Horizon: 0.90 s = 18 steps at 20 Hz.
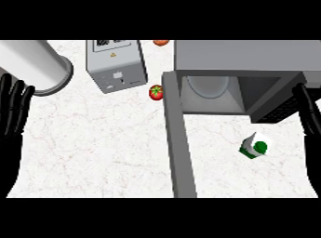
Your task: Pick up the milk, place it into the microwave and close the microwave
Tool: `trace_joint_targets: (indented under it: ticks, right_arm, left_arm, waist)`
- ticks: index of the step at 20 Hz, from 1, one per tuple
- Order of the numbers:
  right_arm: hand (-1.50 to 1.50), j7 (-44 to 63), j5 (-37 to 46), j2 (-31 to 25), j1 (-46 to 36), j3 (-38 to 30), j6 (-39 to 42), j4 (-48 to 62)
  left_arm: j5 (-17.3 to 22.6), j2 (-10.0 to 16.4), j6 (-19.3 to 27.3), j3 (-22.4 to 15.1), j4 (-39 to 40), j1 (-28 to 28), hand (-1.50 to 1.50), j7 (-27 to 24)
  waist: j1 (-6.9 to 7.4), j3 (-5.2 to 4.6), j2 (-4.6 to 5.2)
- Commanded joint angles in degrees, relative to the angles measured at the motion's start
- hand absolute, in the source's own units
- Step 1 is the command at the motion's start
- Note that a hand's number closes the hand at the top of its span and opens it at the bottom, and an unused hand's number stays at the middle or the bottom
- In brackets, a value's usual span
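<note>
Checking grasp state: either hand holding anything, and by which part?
Nothing is held. The left hand and right hand are open at the view's edges; the milk sits apart on the counter.

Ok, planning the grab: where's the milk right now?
Head view, right side: the milk sits on the counter before the open microwave, between its door and the right hand.

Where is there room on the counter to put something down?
The biggest bare patch lies between the left hand and the open microwave door, below the grey box and tomato. A smaller one lies right of the door, around the milk carton. The top left is crowded.
</note>
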Motion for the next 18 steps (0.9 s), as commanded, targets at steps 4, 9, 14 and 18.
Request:
trace_joint_targets:
  ticks: [4,9,14,18]
  right_arm:
    - [-1.5,0.8,10.9,5.2,-2.7,3.4,-10.6,2.2]
    - [-1.5,4.8,4.3,5.3,-6.0,11.5,-14.2,4.7]
    - [-1.5,5.8,8.0,5.3,-4.1,20.5,-21.3,2.9]
    - [-1.5,3.0,10.4,5.3,-8.5,22.4,-30.3,9.8]
  left_arm:
    - [-4.9,-1.5,3.4,-1.7,-3.4,-0.9,-1.5,4.2]
    - [2.8,-7.2,3.6,-2.7,-5.5,9.1,-1.5,4.7]
    - [4.1,-6.8,3.0,-0.7,-5.0,8.5,-1.5,4.8]
    - [3.1,-7.5,1.1,-3.5,-11.7,17.6,-1.5,2.5]
  waist:
    - [-1.53,-1.17,-0.78]
    - [-0.67,-1.19,-0.82]
    - [-1.55,-1.18,-0.83]
    - [-1.14,-1.17,-0.85]
